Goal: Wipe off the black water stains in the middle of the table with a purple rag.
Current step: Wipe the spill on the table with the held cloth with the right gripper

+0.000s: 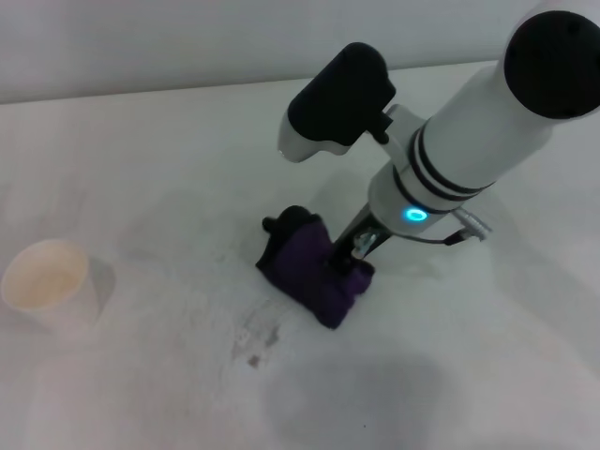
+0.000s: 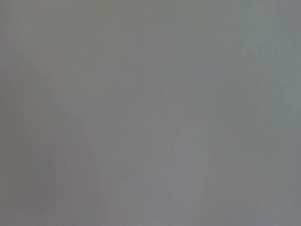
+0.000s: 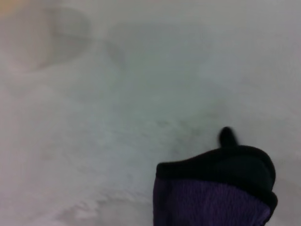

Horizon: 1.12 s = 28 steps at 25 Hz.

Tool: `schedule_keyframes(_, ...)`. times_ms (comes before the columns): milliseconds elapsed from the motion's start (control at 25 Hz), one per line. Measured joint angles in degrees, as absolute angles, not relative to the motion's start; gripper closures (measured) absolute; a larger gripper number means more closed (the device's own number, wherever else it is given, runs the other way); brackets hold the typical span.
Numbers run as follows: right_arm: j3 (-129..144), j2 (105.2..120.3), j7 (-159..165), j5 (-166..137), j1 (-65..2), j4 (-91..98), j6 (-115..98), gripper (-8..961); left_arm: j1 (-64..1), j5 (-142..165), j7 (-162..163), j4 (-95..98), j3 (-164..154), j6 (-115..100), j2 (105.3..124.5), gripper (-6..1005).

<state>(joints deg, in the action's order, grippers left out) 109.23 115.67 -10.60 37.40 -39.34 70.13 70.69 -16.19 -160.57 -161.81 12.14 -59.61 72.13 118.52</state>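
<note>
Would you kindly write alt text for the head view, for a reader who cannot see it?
The right gripper presses the bunched purple rag onto the white table near its middle. Faint brownish streaks, what shows of the black water stains, lie just in front of the rag. A white paper cup stands far to the left.

Rag (image 1: 314,267) lies mid-table (image 1: 169,169), cup (image 1: 49,284) far left.
</note>
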Motion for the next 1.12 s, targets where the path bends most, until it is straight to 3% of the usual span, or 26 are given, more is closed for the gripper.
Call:
schedule_keyframes(360, 117.4, 116.17, -13.4, 48.1, -40.3, 68.7, 69.9, 856, -16.6, -160.6, -161.8, 12.2, -59.8, 72.1, 118.61, 107)
schedule_keyframes(760, 125.9, 116.2, -18.0, 60.7, -46.0, 60.7, 62.2, 859, -16.3, -160.2, -161.8, 11.7, -60.0, 75.6, 118.98, 106)
schedule_keyframes(1120, 114.3, 115.84, -16.4, 45.4, -42.2, 65.3, 68.4, 861, -13.5, -160.0, -161.8, 11.2, -60.1, 77.2, 119.0, 106)
